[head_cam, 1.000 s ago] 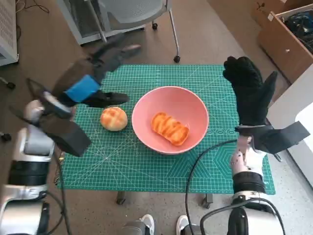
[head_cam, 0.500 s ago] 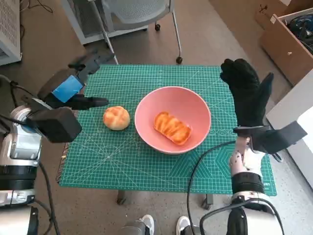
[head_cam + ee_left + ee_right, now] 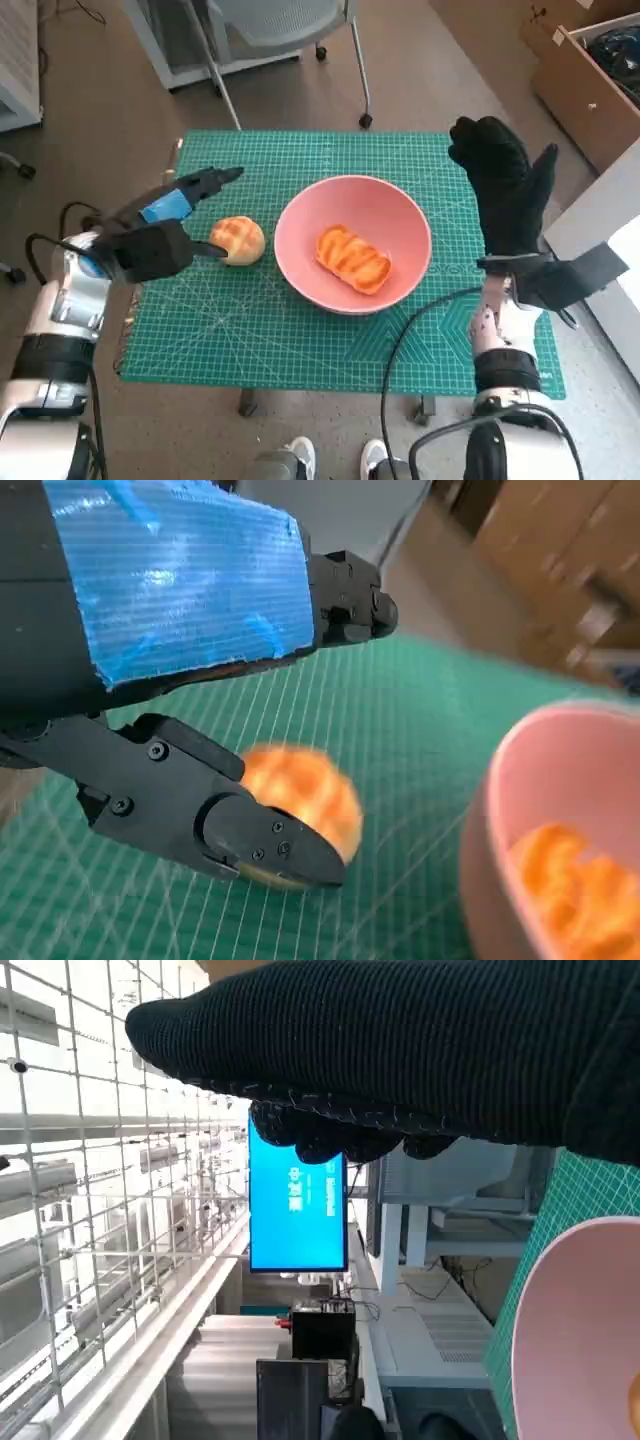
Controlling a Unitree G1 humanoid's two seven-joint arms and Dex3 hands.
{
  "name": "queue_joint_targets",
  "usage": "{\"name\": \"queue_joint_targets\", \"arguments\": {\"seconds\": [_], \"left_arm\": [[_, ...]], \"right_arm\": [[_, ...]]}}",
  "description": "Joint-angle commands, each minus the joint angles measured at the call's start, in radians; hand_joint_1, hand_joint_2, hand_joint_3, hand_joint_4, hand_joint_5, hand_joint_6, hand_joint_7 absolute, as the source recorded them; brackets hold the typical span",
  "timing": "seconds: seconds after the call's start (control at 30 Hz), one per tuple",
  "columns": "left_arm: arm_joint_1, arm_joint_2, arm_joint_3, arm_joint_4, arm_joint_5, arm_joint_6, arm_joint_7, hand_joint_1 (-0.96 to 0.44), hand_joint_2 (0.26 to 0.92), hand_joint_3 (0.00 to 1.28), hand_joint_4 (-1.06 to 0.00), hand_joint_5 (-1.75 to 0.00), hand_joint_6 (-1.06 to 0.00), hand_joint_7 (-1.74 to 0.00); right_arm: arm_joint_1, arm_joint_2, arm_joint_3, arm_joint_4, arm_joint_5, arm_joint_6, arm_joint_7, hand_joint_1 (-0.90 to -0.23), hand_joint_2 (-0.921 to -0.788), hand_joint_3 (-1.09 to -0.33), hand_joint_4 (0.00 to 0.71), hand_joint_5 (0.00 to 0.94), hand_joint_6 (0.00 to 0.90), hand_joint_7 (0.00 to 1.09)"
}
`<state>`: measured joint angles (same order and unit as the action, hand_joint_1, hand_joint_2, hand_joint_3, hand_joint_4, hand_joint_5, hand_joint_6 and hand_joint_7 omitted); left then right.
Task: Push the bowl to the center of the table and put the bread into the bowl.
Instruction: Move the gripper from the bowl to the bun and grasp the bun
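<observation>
A pink bowl (image 3: 352, 243) holds one bread (image 3: 350, 259); the empty, spread left hand (image 3: 175, 215) flanks a bun (image 3: 236, 240) beside it to grasp, the right hand (image 3: 503, 180) open, raised clear.

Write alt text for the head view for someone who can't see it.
A pink bowl holding a striped orange bread sits mid-table on a green cutting mat, with a round bun beside it. The left hand reaches open around the bun; the gloved right hand stands open beside the bowl.

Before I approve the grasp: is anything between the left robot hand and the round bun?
Nothing visible: the left robot hand is open beside the round bun, with only bare green mat between them.
</observation>
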<state>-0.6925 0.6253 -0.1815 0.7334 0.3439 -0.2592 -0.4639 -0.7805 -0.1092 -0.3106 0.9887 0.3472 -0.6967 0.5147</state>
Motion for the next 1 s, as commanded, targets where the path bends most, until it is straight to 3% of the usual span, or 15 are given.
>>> {"name": "queue_joint_targets", "arguments": {"seconds": [0.03, 0.27, 0.43, 0.67, 0.7, 0.8, 0.87, 1.0], "left_arm": [[-0.054, -0.031, -0.053, 0.126, 0.050, 0.001, 0.013, -0.28, 0.782, 0.00, 0.00, 0.00, -0.16, -0.07], [-0.091, -0.064, -0.104, 0.234, 0.103, -0.002, 0.058, -0.18, 0.774, 0.00, 0.00, 0.00, -0.17, -0.05], [-0.105, -0.094, -0.128, 0.285, 0.127, -0.016, 0.120, -0.12, 0.773, 0.00, -0.09, -0.02, -0.21, -0.04], [-0.100, -0.111, -0.156, 0.302, 0.162, -0.054, 0.224, -0.03, 0.871, 0.02, -0.45, -0.04, -0.46, -0.05], [-0.099, -0.107, -0.159, 0.296, 0.167, -0.067, 0.244, -0.15, 0.889, 0.08, -0.60, -0.10, -0.49, -0.52], [-0.098, -0.094, -0.159, 0.284, 0.171, -0.097, 0.276, -0.05, 0.910, 0.11, -0.63, -0.85, -0.52, -1.00], [-0.100, -0.069, -0.141, 0.246, 0.160, -0.130, 0.291, -0.02, 0.915, 0.10, -0.67, -1.02, -0.55, -1.08], [-0.069, -0.018, -0.083, 0.088, 0.116, -0.175, 0.291, 0.00, 0.919, 0.08, -0.69, -1.14, -0.60, -1.15]], "right_arm": [[0.016, -0.007, 0.003, 0.006, -0.007, 0.011, 0.007, -0.585, -0.921, -0.761, 0.158, 0.001, 0.087, 0.30], [0.022, -0.015, 0.001, 0.000, -0.006, 0.011, 0.007, -0.579, -0.921, -0.769, 0.159, 0.001, 0.087, 0.30], [0.022, -0.018, -0.002, -0.001, -0.003, 0.012, 0.006, -0.579, -0.921, -0.770, 0.159, 0.001, 0.087, 0.30], [0.025, -0.014, 0.000, -0.007, -0.004, 0.011, 0.003, -0.574, -0.921, -0.776, 0.158, 0.001, 0.088, 0.30], [0.027, -0.014, 0.001, -0.008, -0.004, 0.011, 0.003, -0.573, -0.921, -0.776, 0.158, 0.000, 0.089, 0.30], [0.031, -0.013, 0.002, -0.016, -0.004, 0.011, 0.003, -0.572, -0.921, -0.777, 0.158, 0.000, 0.090, 0.30], [0.035, -0.013, 0.002, -0.022, -0.004, 0.012, 0.001, -0.572, -0.921, -0.777, 0.158, 0.000, 0.090, 0.30], [0.039, -0.016, 0.003, -0.029, -0.007, 0.013, -0.003, -0.572, -0.921, -0.778, 0.157, 0.000, 0.091, 0.30]]}}
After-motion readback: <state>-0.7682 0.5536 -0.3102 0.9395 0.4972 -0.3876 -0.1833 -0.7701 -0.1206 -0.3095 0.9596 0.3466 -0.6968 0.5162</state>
